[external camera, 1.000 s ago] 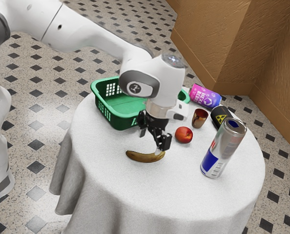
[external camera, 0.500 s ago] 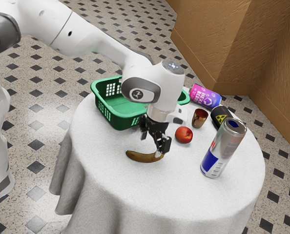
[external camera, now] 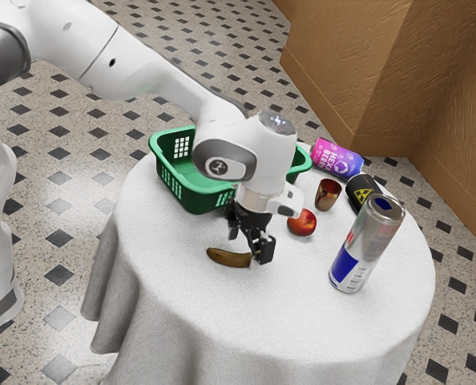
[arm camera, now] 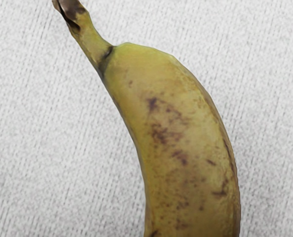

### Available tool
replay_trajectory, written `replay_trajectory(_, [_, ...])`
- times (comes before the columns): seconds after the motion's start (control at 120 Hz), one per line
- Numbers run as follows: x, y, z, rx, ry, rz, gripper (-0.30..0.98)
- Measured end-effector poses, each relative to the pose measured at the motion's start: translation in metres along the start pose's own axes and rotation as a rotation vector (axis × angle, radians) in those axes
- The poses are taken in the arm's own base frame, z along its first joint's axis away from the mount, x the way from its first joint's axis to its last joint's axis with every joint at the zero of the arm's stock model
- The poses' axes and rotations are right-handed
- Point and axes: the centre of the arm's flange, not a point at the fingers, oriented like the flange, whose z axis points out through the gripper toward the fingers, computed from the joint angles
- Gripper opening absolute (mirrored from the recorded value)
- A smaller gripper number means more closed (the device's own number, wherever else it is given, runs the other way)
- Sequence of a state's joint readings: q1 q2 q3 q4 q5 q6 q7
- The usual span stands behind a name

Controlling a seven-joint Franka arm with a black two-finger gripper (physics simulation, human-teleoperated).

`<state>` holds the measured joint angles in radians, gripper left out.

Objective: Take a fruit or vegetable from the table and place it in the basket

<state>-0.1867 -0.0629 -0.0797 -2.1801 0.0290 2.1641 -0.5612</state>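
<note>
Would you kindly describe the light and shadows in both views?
Exterior view: soft light; the white cloth greys in its hanging folds, and the tall silver-and-blue can carries pale highlights. Wrist view: even light on the yellow, brown-speckled banana, with no hard shadow or strong glare.
</note>
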Motion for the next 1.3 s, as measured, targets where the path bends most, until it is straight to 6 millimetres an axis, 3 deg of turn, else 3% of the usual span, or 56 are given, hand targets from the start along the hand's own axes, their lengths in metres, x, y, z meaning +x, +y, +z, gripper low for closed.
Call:
replay_trajectory(0.183, [0.004,0.001,0.008,-0.002,0.001,0.002,0.68])
replay_trajectory(0.625, [0.006,0.002,0.009,-0.011,0.020,0.009,0.38])
replay_trajectory(1.3, [0.010,0.000,0.013,-0.018,0.030,-0.048,0.18])
